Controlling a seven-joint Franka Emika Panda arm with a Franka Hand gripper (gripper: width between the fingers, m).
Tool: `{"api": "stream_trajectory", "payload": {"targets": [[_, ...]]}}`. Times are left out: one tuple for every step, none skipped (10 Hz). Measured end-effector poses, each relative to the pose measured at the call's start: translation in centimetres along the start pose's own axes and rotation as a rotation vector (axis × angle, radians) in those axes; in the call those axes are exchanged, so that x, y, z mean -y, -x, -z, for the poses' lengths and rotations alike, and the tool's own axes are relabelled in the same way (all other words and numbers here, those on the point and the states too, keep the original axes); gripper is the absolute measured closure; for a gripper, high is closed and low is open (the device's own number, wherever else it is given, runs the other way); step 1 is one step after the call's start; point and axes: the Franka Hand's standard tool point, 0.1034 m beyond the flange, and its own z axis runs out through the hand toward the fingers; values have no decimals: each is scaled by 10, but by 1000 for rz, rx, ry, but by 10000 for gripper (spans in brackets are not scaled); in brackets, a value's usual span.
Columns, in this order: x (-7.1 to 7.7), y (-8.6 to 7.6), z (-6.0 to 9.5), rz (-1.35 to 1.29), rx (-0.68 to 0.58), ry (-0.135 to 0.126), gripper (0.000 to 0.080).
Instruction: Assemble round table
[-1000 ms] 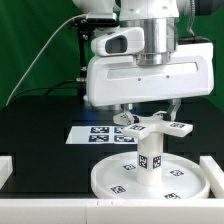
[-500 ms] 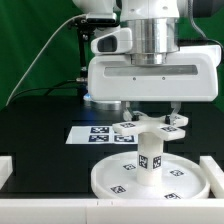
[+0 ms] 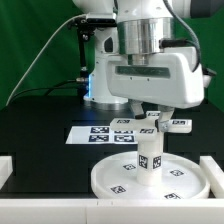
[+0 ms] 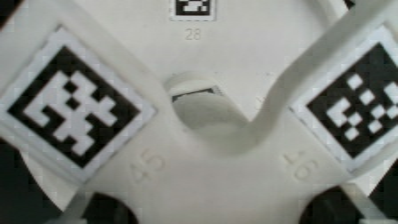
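Note:
The large rimmed round disc (image 3: 150,178) lies on the black table at the front. The short cylindrical post (image 3: 150,156) stands upright at its middle. The white cross-shaped foot piece (image 3: 152,124) with tags sits level on top of the post. My gripper (image 3: 153,112) is right above it, its fingers down on the foot piece's centre. In the wrist view the foot piece (image 4: 199,120) fills the frame, with the post showing between its two tagged arms, and the fingertips sit at either side of it.
The marker board (image 3: 98,133) lies flat on the table behind the disc. White rails run along the table's front (image 3: 20,214) and both sides. A green backdrop and a cable stand behind the arm.
The wrist has turned about its vertical axis, and the foot piece has rotated with it on top of the post. The disc and post have not moved.

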Motion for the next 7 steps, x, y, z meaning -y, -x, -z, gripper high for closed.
{"api": "stream_trajectory", "payload": {"targets": [[0,0,0,-40,1,0,359],[0,0,0,-71,2,-1,358],[0,0,-1,-60,2,0,243],[0,0,-1,-60,2,0,179],[1,0,2,-38,4,-4,179],[6,-1,13,8,4,-23,155],[10,0,23,84,12,-33,155]]}}
